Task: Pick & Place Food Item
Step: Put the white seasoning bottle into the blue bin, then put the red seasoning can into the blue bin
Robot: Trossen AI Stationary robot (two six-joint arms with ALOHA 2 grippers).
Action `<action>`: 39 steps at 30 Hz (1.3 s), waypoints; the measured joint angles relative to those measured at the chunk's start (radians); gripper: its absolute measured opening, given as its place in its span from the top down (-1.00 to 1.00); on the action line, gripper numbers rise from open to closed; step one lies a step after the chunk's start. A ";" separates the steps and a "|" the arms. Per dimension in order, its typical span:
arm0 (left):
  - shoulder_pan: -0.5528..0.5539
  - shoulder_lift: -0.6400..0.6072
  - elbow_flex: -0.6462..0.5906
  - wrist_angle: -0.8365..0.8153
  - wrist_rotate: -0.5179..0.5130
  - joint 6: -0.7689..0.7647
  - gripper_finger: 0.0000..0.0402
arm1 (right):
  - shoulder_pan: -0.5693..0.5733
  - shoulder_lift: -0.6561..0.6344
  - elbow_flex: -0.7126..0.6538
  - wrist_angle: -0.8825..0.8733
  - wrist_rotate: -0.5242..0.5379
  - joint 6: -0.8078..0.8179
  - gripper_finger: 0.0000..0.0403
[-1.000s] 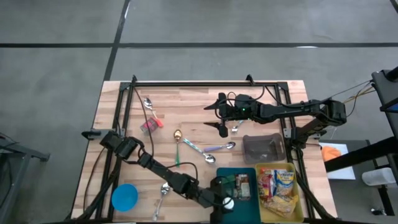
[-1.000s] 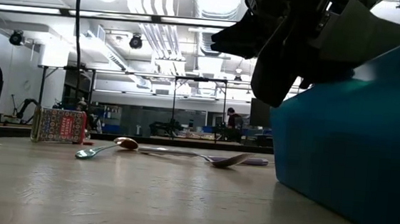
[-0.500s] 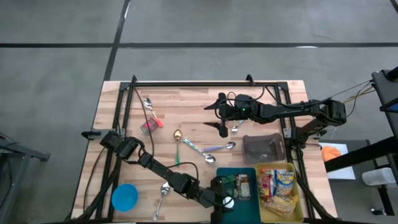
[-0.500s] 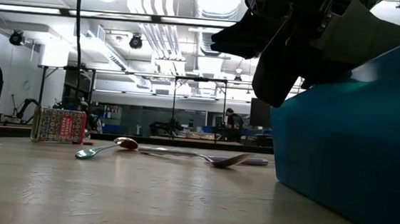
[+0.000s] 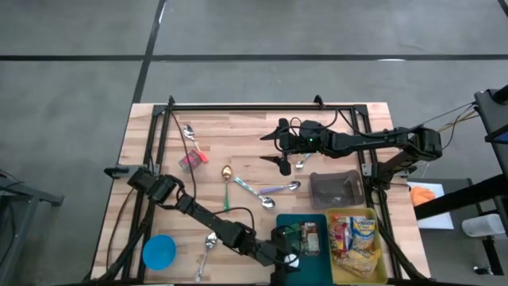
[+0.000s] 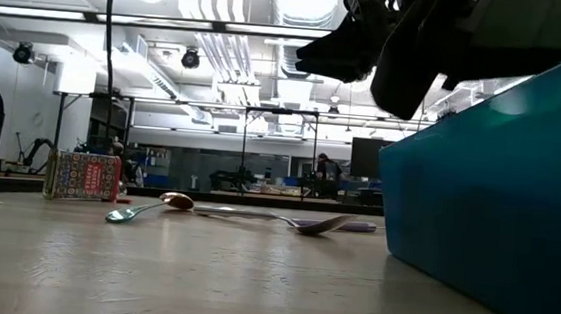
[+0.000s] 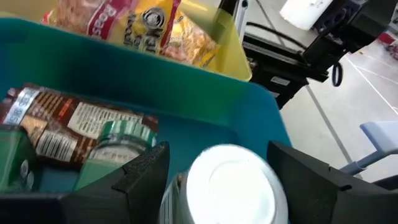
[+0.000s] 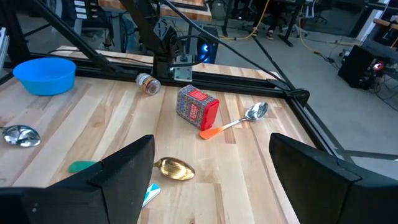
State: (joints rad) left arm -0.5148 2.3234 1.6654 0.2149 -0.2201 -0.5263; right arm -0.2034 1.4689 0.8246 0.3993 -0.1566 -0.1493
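Observation:
My left gripper (image 5: 287, 248) reaches over the near left corner of a teal bin (image 5: 311, 218) and is part open around a white-lidded jar (image 7: 230, 186). In the low view my right gripper (image 6: 409, 57) shows dark above the bin's wall (image 6: 498, 194). A brown food packet (image 7: 62, 124) and a green-labelled item (image 7: 115, 143) lie in the bin beside the jar. My right gripper (image 5: 283, 151) hangs open over the table's far middle, nothing between its fingers (image 8: 124, 174). My left gripper has the jar between its two fingers, one on each side of the body just under the white lid (image 7: 177, 193). The fingers come from the table's left, slanting down. The jar stands upright with its lid up. The lid hides its base.
A yellow bin (image 5: 359, 214) of snack packets stands right of the teal one, a dark tray (image 5: 337, 189) beyond it. Several spoons (image 5: 274, 189) lie mid-table. A red box (image 5: 190, 160) sits far left. A blue bowl (image 5: 159, 252) rests near left.
My left gripper has risen a little. It stays part open around the jar.

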 joint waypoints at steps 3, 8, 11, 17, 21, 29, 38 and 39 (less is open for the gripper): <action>0.000 -0.003 0.008 -0.004 0.000 0.004 -0.36 | 0.000 0.000 0.000 0.000 0.000 0.000 -0.57; 0.000 -0.027 0.010 -0.018 -0.001 0.040 -0.36 | 0.000 0.000 0.000 0.000 0.000 0.000 -0.57; 0.001 -0.054 0.010 -0.050 -0.020 0.052 -0.36 | 0.000 0.000 0.000 0.001 0.000 0.000 -0.57; 0.002 -0.106 -0.002 -0.140 -0.078 0.058 -0.36 | 0.000 0.000 0.000 0.000 0.000 0.000 -0.57; 0.004 -0.143 -0.002 -0.258 -0.161 0.006 -0.36 | 0.000 0.000 0.000 0.000 0.000 0.000 -0.57; 0.023 -0.229 -0.002 -0.532 -0.208 -0.110 -0.36 | 0.000 0.000 0.000 0.001 0.000 0.000 -0.57; 0.066 -0.288 -0.003 -0.830 -0.215 -0.337 -0.36 | 0.000 0.000 0.000 0.000 0.000 0.000 -0.57; 0.072 -0.294 -0.003 -0.865 -0.215 -0.360 -0.36 | 0.000 0.000 0.000 0.001 0.000 0.000 -0.57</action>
State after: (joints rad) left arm -0.4425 2.0289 1.6627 -0.6497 -0.4356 -0.8867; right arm -0.2034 1.4689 0.8246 0.4000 -0.1566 -0.1493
